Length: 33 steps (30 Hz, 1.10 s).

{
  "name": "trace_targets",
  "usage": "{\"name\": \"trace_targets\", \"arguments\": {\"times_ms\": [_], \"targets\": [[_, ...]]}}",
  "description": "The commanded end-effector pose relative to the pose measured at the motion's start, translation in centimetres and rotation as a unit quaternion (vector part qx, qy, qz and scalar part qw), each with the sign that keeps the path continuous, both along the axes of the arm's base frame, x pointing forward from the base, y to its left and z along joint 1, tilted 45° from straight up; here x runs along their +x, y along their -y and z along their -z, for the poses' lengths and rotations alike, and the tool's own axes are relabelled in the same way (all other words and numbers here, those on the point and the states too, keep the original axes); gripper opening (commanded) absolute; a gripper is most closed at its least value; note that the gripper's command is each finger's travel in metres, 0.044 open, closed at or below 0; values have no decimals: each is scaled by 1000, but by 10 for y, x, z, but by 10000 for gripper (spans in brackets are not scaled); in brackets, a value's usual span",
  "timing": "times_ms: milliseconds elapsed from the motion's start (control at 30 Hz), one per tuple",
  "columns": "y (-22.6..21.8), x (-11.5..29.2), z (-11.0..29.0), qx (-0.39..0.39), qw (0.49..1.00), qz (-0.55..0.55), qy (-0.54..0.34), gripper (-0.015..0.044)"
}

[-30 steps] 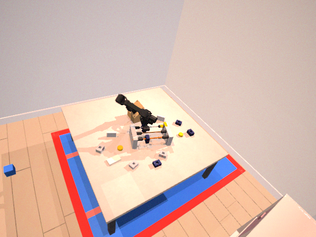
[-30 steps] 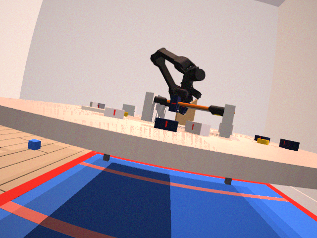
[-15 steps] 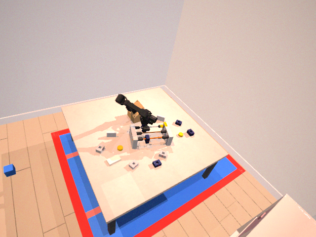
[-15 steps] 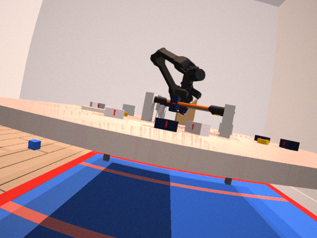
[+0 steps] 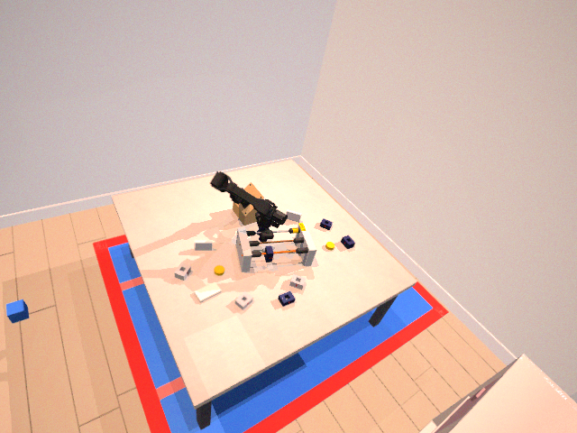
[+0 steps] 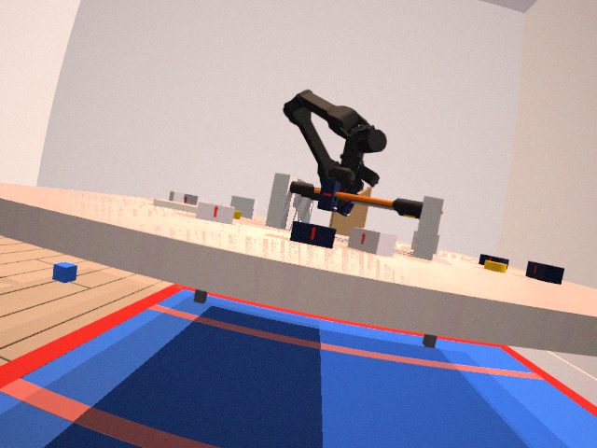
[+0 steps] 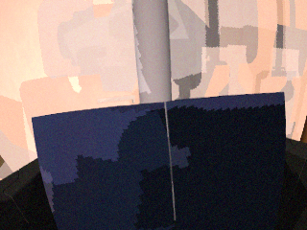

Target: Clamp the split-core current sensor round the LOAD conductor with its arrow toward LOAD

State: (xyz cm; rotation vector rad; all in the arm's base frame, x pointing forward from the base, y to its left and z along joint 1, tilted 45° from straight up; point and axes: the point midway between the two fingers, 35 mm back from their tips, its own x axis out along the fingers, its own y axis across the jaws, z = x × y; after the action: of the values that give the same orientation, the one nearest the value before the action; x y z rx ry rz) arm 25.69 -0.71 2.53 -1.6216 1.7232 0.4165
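Observation:
My gripper (image 5: pixel 265 234) (image 6: pixel 348 198) (image 7: pixel 153 141) is shut on a dark blue split-core sensor (image 6: pixel 344 208) (image 7: pixel 91 144). The sensor sits at the grey conductor (image 5: pixel 279 231) (image 7: pixel 154 53), the rearmost of three in the rack in the top view. In the wrist view its two halves meet at a thin straight seam, and the conductor runs out from its far edge. The sensor's arrow and latch are hidden or too small to tell. A yellow marker (image 5: pixel 301 226) stands at the right end of that conductor; its lettering is unreadable.
The rack has grey end posts (image 5: pixel 243 253) (image 6: pixel 432 229). Another dark blue sensor (image 5: pixel 269 253) (image 6: pixel 328 195) sits on the front orange conductor (image 5: pixel 286 252) (image 6: pixel 368 199), close in front of my gripper. Several loose blue and white sensors, yellow discs and grey blocks lie around the rack.

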Motion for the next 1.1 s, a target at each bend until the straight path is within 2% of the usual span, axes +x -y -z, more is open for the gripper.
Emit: {"name": "trace_targets", "arguments": {"times_ms": [0, 400, 933, 967, 1067], "targets": [[0, 0, 0, 0, 1000, 0, 1, 0], [0, 0, 0, 0, 1000, 0, 1, 0], [-1, 0, 0, 2, 1000, 2, -2, 420], [-3, 0, -1, 7, 1000, 8, -9, 440], [-16, 1, -8, 35, 997, 45, -49, 440]]}}
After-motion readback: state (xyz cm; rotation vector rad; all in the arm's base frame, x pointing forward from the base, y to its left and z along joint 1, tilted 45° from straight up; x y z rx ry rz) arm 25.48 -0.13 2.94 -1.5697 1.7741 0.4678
